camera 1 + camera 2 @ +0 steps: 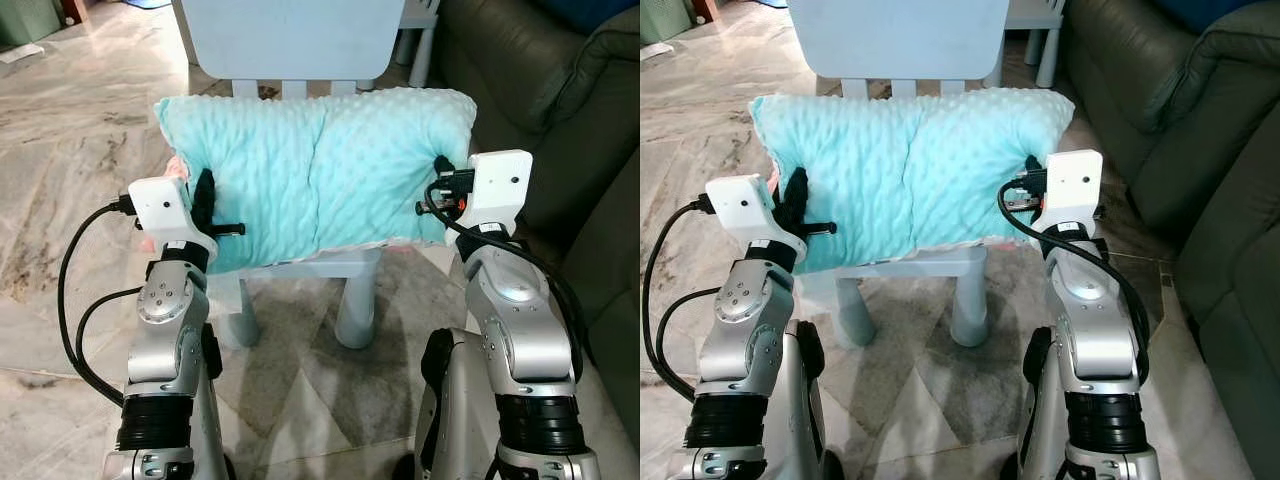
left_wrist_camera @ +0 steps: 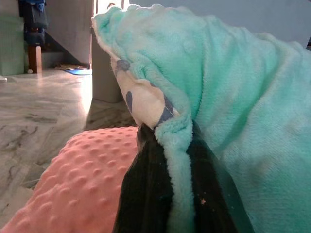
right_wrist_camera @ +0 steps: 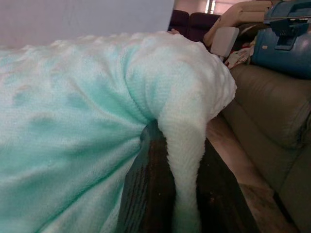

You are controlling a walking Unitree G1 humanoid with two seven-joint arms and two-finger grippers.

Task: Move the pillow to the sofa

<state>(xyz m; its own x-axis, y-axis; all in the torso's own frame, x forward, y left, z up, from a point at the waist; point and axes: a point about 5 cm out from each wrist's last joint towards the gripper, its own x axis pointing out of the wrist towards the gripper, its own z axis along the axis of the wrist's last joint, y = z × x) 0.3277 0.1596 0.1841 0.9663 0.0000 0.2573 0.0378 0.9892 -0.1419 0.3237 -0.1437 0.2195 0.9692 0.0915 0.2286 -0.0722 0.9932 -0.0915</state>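
- The sofa, dark olive, stands on the robot's right, close to the pillow's right end.
- The pillow, mint and bumpy, lies over a pale blue stool, its long axis running left to right before the robot.
- A pink pillow lies under its left end.
- The left gripper pinches a fold at the pillow's left edge, fingers nearly closed.
- The right gripper pinches the right edge the same way.

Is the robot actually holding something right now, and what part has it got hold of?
Yes, the pillow. The left gripper pinches a fold at its left end, the right gripper a fold at its right end.
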